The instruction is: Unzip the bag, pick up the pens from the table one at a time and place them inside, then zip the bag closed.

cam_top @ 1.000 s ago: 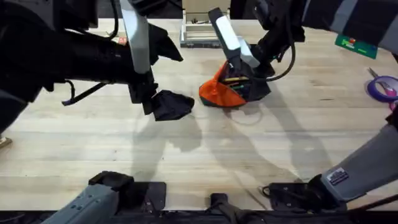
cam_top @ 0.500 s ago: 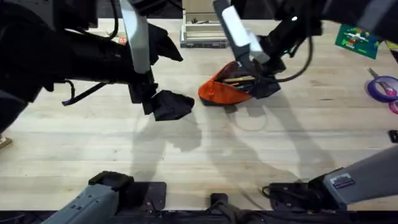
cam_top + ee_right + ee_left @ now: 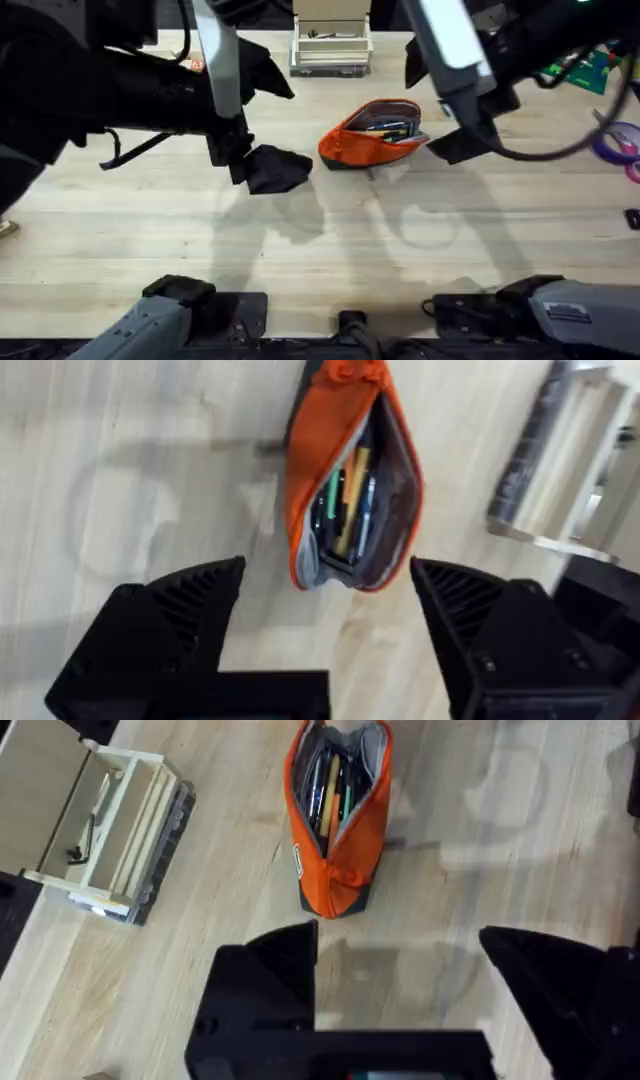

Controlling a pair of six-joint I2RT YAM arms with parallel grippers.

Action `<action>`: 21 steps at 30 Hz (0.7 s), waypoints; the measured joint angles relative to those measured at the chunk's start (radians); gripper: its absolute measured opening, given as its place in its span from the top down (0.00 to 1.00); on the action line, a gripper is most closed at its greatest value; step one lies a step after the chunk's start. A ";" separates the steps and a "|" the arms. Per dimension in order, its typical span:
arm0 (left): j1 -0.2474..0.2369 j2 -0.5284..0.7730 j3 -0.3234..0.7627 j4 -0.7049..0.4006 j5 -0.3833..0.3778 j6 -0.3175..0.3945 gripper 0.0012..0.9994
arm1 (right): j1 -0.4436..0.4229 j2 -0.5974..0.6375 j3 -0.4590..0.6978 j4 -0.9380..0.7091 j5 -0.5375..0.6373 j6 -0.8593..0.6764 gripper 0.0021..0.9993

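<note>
At the left of the overhead view the left arm reached in over the counter [image 3: 150,230], its gripper [image 3: 265,168] hanging low just left of the bag [image 3: 372,134] without touching it; in the left wrist view its two black fingers [image 3: 268,982] stood well apart with only bare wood between them, so the gripper was spread and held nothing. Behind the bag, at the far edge of the counter, sat a small pale wooden tray [image 3: 331,50]. The bag lay near the middle of the counter, a short orange pouch with a dark lower edge, its zipper undone and its mouth gaping. Inside it lay the pens [image 3: 347,500], bunched side by side along the length of the pouch: one yellow, one green and some darker ones, though how many in all was hard to make out. To the right, the right gripper [image 3: 470,140] hovered above and just beside the bag's right end, apart from it; the right wrist view looked straight down into the open mouth between its ribbed black fingers [image 3: 190,605], which were spread wide and empty. At the far right edge a purple tape ring [image 3: 617,140] lay on the counter.
</note>
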 joint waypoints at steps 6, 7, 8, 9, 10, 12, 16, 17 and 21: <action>0.000 0.000 0.000 0.000 0.000 0.000 0.01 | 0.000 -0.097 0.000 -0.002 0.000 0.074 0.00; 0.000 0.000 0.000 0.000 0.000 0.000 0.01 | 0.000 -0.111 0.000 -0.002 0.000 0.089 0.00; 0.000 0.000 0.000 0.000 0.000 0.000 0.01 | 0.000 -0.128 0.000 -0.002 0.000 0.108 0.00; 0.000 0.000 0.000 0.000 0.000 0.000 0.01 | 0.000 -0.142 0.000 -0.002 0.000 0.124 0.00; 0.000 0.000 0.000 0.000 0.000 0.000 0.01 | 0.000 -0.158 0.000 -0.002 -0.001 0.140 0.00; 0.000 0.000 0.000 0.000 0.000 0.000 0.01 | 0.000 -0.189 0.000 0.000 -0.003 0.174 0.00; 0.000 0.000 0.000 0.000 0.000 0.000 0.01 | 0.000 -0.247 -0.001 0.013 -0.005 0.244 0.00; 0.000 0.000 0.000 0.000 0.000 0.000 0.01 | 0.000 -0.258 -0.004 0.023 -0.006 0.261 0.00; 0.000 0.000 0.000 0.000 0.000 0.000 0.01 | 0.000 -0.318 -0.058 0.061 -0.008 0.338 0.00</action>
